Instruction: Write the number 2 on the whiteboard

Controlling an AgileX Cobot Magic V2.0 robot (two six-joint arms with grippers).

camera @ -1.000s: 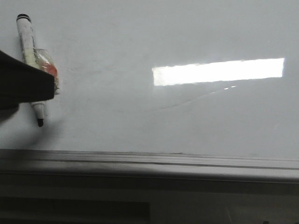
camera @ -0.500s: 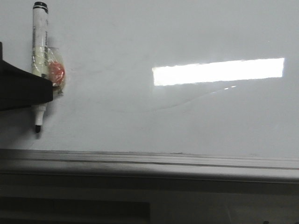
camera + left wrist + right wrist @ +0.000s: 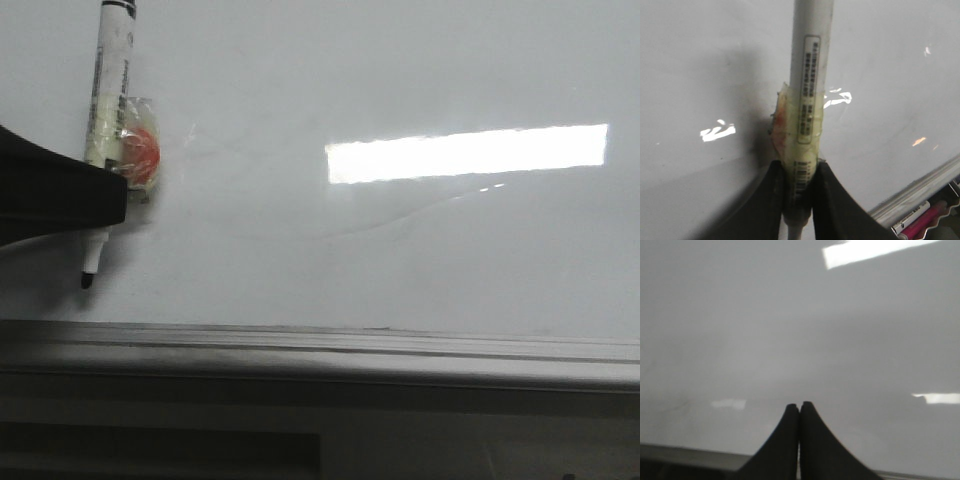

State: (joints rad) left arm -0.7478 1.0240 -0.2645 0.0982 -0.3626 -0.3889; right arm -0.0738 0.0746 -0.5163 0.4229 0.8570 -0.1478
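Note:
The whiteboard (image 3: pixel 420 260) fills the front view, glossy and white-grey, with a grey metal rail (image 3: pixel 320 345) along its near edge. No number 2 shows on it. My left gripper (image 3: pixel 100 195) enters at the far left and is shut on a white marker (image 3: pixel 108 90) wrapped in tape with an orange patch (image 3: pixel 143 155). The marker's black tip (image 3: pixel 87 280) points at the board near the rail. In the left wrist view the jaws (image 3: pixel 800 172) pinch the marker (image 3: pixel 809 75). My right gripper (image 3: pixel 799 407) is shut and empty over the whiteboard (image 3: pixel 790 330).
A bright rectangular light reflection (image 3: pixel 465 153) lies on the board at centre right. Spare markers, one pink (image 3: pixel 922 227), lie in a tray beyond the rail in the left wrist view.
My left gripper has moved right with the marker. The marker has tilted to the right and its tip has dropped closer to the rail. The right arm has not moved.

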